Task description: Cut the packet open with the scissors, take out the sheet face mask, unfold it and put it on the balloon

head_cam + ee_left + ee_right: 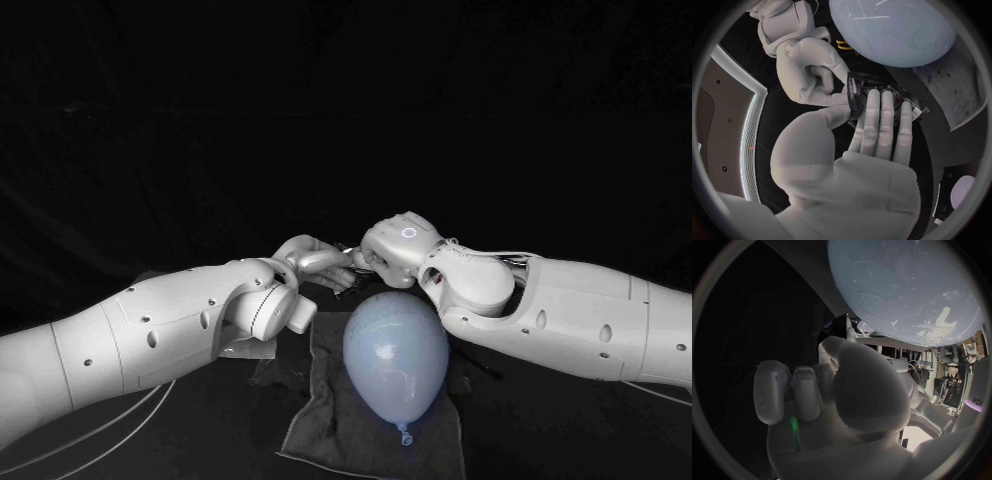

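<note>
Balloon point(389, 350) lies nearest you on the grey cloth point(310, 420), with no mask on it yet. Just beyond it, your left hand point(861, 150) holds the dark packet point(861, 85), fingers straight along it and thumb at its edge. Right hand point(807, 70) is curled against the packet's edge; can't tell if it grips. Likely the opening or take-out step. Next you need a firm pinch and a gentle pull.

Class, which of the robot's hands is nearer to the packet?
Left. The left hand lays its fingers across the packet, touching it; the right hand sits curled beside its edge, contact unclear.
</note>
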Tool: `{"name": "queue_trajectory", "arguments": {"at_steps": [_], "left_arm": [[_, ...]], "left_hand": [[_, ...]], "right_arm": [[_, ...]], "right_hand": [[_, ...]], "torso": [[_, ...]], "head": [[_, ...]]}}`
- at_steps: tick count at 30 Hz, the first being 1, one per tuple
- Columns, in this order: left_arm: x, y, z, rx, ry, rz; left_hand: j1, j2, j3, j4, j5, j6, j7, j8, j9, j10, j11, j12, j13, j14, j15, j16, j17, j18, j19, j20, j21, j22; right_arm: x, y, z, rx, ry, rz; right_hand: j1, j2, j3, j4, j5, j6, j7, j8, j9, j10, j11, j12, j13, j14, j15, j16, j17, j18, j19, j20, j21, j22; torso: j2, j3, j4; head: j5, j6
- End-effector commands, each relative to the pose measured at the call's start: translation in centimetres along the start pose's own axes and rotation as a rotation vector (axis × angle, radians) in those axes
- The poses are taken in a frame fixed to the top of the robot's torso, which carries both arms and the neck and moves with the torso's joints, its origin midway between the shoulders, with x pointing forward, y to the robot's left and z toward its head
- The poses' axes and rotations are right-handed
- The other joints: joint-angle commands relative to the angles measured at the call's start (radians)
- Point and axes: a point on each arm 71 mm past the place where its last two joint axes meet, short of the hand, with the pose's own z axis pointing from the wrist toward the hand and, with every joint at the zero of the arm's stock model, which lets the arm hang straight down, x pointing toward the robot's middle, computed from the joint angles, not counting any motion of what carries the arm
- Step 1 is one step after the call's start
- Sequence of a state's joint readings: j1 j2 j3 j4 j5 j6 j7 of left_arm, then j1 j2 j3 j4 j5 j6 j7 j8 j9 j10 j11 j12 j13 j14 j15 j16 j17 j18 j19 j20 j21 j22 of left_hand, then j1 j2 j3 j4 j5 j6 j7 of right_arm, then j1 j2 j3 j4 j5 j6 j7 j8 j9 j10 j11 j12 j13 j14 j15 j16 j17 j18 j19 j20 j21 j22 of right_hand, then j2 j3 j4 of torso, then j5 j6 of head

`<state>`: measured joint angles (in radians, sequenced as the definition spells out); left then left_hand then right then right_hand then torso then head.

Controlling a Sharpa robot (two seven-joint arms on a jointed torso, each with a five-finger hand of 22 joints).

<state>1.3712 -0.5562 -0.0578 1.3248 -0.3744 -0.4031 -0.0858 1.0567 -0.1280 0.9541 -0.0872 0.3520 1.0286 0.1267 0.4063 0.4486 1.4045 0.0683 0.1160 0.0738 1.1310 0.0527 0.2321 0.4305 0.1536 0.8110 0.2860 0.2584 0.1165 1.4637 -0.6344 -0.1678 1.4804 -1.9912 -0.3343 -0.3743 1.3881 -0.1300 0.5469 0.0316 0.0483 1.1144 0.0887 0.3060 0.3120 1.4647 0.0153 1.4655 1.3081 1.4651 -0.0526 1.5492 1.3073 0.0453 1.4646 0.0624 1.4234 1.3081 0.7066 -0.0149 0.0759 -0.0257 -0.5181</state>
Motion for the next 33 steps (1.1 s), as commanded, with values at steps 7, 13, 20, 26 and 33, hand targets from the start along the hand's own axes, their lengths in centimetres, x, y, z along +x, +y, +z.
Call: {"name": "queue_trajectory", "arguments": {"at_steps": [7, 13, 20, 26, 33], "left_arm": [[-0.08, -0.67, 0.02, 0.038, 0.017, -0.003], [0.06, -0.75, 0.06, 0.042, 0.028, -0.001], [0.40, -0.91, 0.09, 0.058, 0.063, -0.002], [0.58, -1.00, 0.08, 0.069, 0.083, 0.000], [0.65, -1.04, 0.06, 0.074, 0.088, 0.007]], "left_hand": [[0.001, 0.007, -0.001, -0.002, 0.005, 0.006, -0.003, 0.006, 0.097, 0.002, -0.003, 0.005, 0.001, -0.008, 0.001, 0.006, 0.001, 0.019, -0.007, -0.002, 0.003, 0.000], [0.002, 0.007, -0.001, -0.002, 0.005, 0.006, -0.003, 0.007, 0.098, 0.002, -0.003, 0.005, 0.001, -0.008, 0.001, 0.006, 0.001, 0.019, -0.008, -0.001, 0.003, 0.000], [0.001, 0.009, -0.003, -0.001, 0.005, 0.001, -0.001, 0.008, 0.102, -0.004, -0.001, 0.007, 0.001, -0.020, 0.005, 0.007, 0.003, 0.010, -0.032, 0.001, -0.006, -0.004], [0.006, 0.017, -0.014, 0.003, 0.001, -0.010, 0.005, 0.009, 0.111, -0.015, 0.009, 0.013, 0.004, -0.106, 0.024, 0.012, 0.012, -0.005, -0.066, 0.001, -0.015, -0.007], [0.012, 0.015, -0.009, 0.001, 0.004, -0.013, 0.009, 0.015, 0.123, -0.018, 0.013, 0.028, 0.011, -0.249, 0.048, 0.049, 0.025, -0.029, -0.112, 0.003, -0.031, -0.014]], "right_arm": [[0.24, -0.24, -0.30, -0.012, -0.009, -0.026], [0.06, -0.17, -0.29, -0.039, -0.039, 0.029], [0.28, -0.18, -0.12, -0.059, -0.021, 0.055], [0.45, -0.25, -0.02, -0.064, -0.006, 0.058], [0.53, -0.43, 0.13, -0.053, -0.005, 0.049]], "right_hand": [[-0.025, 0.012, 0.022, 0.000, 0.000, -0.010, -0.019, 0.048, 0.052, 0.042, -0.018, 0.005, 0.161, 0.094, -0.016, 0.006, 0.211, -0.017, 0.049, -0.018, 0.017, 0.226], [-0.068, -0.048, -0.008, 0.008, 0.000, -0.113, 0.007, 0.001, 0.041, 0.025, 0.003, -0.024, 0.136, 0.094, -0.015, 0.006, 0.212, -0.018, 0.049, -0.022, 0.017, 0.226], [-0.078, -0.110, -0.086, 0.038, 0.000, -0.257, -0.021, -0.105, -0.009, 0.017, -0.032, -0.033, 0.134, 0.097, -0.035, 0.009, 0.223, -0.017, 0.047, -0.032, 0.014, 0.225], [-0.066, -0.107, -0.101, 0.043, 0.000, -0.258, -0.036, -0.109, -0.012, 0.019, -0.044, -0.030, 0.138, 0.098, -0.044, 0.010, 0.228, -0.017, 0.048, -0.041, 0.016, 0.226], [-0.059, -0.108, -0.116, 0.047, 0.000, -0.275, -0.036, -0.121, -0.018, 0.015, -0.046, -0.036, 0.134, 0.098, -0.048, 0.010, 0.227, -0.017, 0.047, -0.046, 0.013, 0.225]], "torso": [[0.000, 0.0005, -0.0003], [-0.001, 0.0006, -0.0013], [0.000, 0.0003, -0.0007], [0.000, -0.0001, -0.0003], [0.000, -0.0001, -0.0002]], "head": [[-0.002, 0.000], [0.000, 0.002], [-0.002, 0.004], [-0.002, 0.004], [-0.003, 0.005]]}}
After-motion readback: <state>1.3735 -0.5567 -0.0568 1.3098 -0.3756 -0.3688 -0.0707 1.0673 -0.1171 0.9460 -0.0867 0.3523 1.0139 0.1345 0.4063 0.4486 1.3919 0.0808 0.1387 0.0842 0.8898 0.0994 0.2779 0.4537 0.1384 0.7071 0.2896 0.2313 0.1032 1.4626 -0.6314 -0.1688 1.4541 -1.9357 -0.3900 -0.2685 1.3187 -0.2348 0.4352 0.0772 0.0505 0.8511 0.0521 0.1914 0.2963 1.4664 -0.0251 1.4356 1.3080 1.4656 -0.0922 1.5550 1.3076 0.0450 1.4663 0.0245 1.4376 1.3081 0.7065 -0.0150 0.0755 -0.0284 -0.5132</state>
